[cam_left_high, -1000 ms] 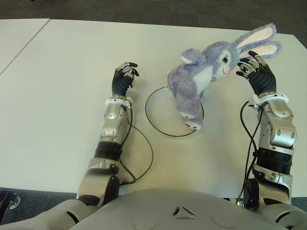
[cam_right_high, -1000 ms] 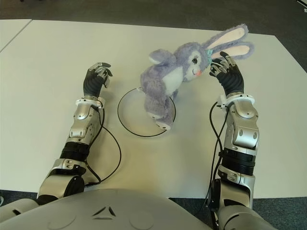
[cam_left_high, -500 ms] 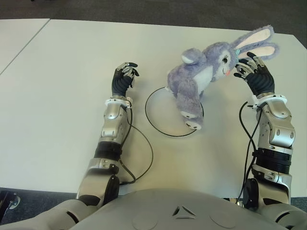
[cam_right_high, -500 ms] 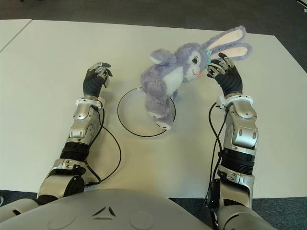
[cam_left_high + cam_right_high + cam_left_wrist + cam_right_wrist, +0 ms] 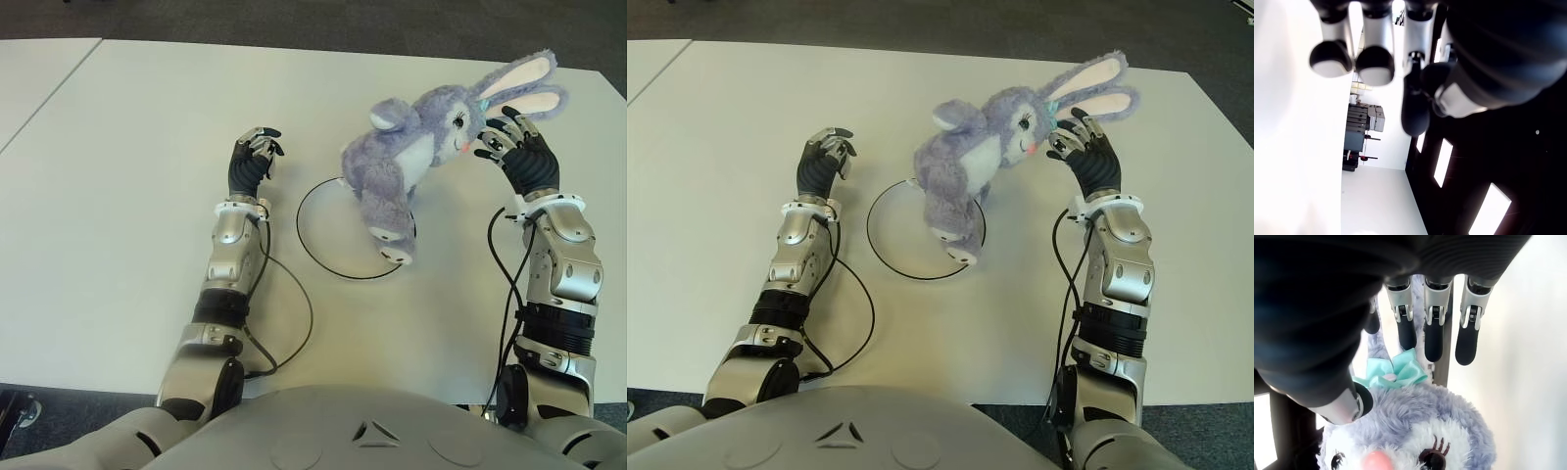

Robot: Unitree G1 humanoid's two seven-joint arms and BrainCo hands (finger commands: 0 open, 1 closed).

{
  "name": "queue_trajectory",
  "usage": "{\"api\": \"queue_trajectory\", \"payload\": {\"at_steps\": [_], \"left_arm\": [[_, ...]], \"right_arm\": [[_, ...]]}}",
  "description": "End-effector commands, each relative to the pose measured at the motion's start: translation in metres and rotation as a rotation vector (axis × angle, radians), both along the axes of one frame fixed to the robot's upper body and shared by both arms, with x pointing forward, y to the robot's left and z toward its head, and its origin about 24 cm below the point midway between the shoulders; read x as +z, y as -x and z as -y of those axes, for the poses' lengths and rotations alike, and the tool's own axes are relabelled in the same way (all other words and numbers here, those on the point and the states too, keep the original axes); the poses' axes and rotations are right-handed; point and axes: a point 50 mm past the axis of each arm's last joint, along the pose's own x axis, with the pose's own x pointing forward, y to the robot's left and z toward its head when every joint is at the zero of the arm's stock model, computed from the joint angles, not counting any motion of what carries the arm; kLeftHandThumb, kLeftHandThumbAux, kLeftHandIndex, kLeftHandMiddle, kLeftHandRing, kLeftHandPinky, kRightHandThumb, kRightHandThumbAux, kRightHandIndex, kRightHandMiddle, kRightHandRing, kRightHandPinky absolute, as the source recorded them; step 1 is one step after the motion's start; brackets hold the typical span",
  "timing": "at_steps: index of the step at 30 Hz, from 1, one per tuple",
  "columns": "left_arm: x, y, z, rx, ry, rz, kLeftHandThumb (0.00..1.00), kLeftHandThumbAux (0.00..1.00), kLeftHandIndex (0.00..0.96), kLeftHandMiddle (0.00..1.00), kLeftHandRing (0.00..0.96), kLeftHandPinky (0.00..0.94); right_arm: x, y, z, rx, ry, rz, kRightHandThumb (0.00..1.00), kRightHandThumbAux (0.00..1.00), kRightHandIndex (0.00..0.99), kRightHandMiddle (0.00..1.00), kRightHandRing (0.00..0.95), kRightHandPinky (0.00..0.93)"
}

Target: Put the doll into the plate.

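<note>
Plate [image 5: 328, 257]: thin dark ring, flat on smooth white desk [image 5: 127, 147]. Fluffy lilac doll [image 5: 402, 162] has feet on its rim, head just beside right hand [image 5: 519, 147]; fingers [image 5: 1432, 333] spread, holding nothing. Left hand [image 5: 252, 162] curled, empty, beside plate.

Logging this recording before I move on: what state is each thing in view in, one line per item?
doll: lies tilted, lower body and feet over the plate's right part, head and ears outside it.
plate: flat on the table, left part bare.
right hand: fingers spread beside the doll's head, below its ears, not closed on it.
left hand: left of the plate, fingers curled, holding nothing.
table: white top, bears the doll and plate.
</note>
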Motion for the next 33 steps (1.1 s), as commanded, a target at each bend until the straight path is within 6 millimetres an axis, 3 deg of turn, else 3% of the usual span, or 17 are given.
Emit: {"api": "queue_trajectory", "payload": {"at_steps": [1,9,17,25,33], "left_arm": [[-0.042,0.023,-0.001,0.016,0.024,-0.16,0.709,0.706,0.442,0.886,0.888,0.869],[-0.042,0.024,-0.001,0.016,0.027,-0.159,0.709,0.706,0.442,0.887,0.889,0.872],[-0.041,0.025,-0.002,0.02,0.023,-0.156,0.71,0.705,0.442,0.888,0.891,0.877],[-0.041,0.026,-0.003,0.024,0.02,-0.162,0.71,0.705,0.442,0.888,0.891,0.876],[-0.041,0.026,-0.004,0.026,0.023,-0.167,0.71,0.705,0.442,0.888,0.891,0.873]], "right_arm": [[-0.007,0.002,0.0,-0.007,-0.036,-0.023,0.486,0.703,0.072,0.159,0.226,0.33],[-0.01,0.003,-0.002,0.015,-0.046,-0.031,0.459,0.713,0.062,0.165,0.238,0.328],[-0.011,0.006,-0.005,0.064,-0.053,-0.031,0.368,0.705,0.019,0.149,0.22,0.269],[-0.006,0.009,-0.011,0.173,-0.083,-0.019,0.243,0.614,0.0,0.03,0.069,0.094],[-0.003,0.014,-0.021,0.289,-0.114,-0.022,0.205,0.506,0.0,0.001,0.005,0.022]]}}
